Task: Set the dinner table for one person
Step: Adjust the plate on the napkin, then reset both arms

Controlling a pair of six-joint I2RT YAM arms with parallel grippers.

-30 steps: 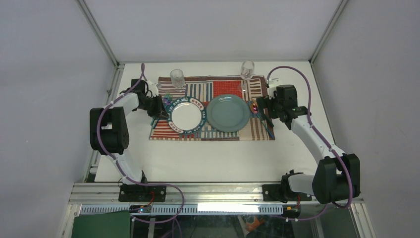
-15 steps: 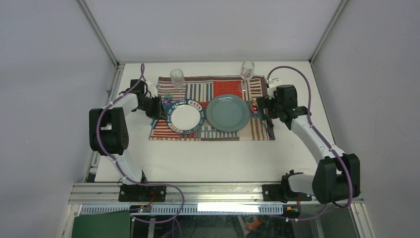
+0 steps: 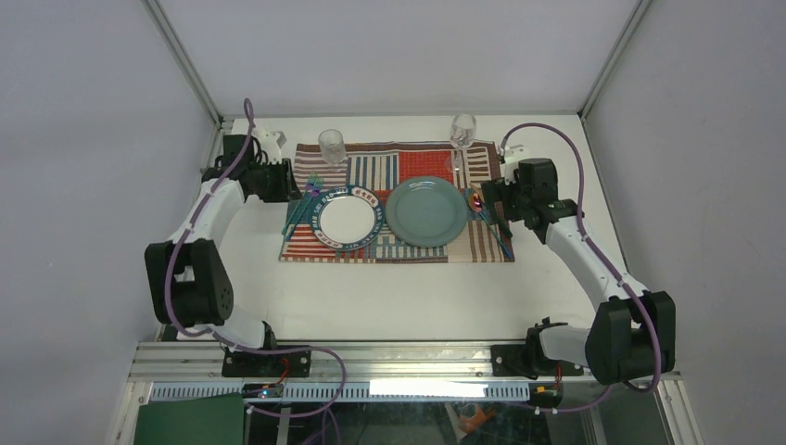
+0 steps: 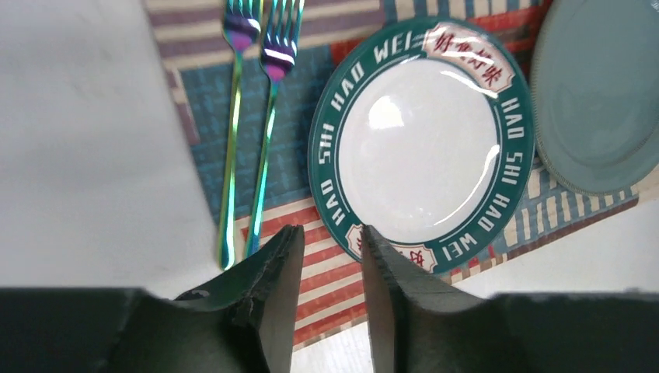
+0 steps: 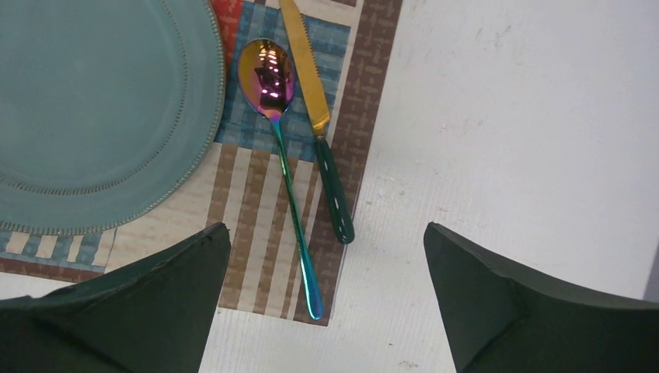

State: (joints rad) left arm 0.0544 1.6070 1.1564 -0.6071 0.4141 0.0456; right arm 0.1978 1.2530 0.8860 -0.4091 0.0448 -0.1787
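On the white dinner table (image 3: 389,297) lies a striped placemat (image 3: 399,252). It carries a white plate with a green lettered rim (image 3: 348,219) and, to its right, a teal plate (image 3: 426,211). Two iridescent forks (image 4: 233,148) lie side by side left of the white plate (image 4: 420,148). An iridescent spoon (image 5: 268,74) and a gold knife with a dark green handle (image 5: 307,70) lie right of the teal plate (image 5: 93,109). My left gripper (image 4: 330,229) hovers over the mat's left edge, narrowly open and empty. The right gripper (image 5: 325,227) hangs wide open above the knife.
A glass tumbler (image 3: 331,146) stands at the mat's far left edge and a wine glass (image 3: 462,130) at its far right. Aluminium frame rails (image 3: 408,357) run along the table's near edge, and grey walls close in both sides.
The left gripper has opened and drawn back from the white plate's left edge, up and toward the far left. The plate now lies flat. The right arm has not moved.
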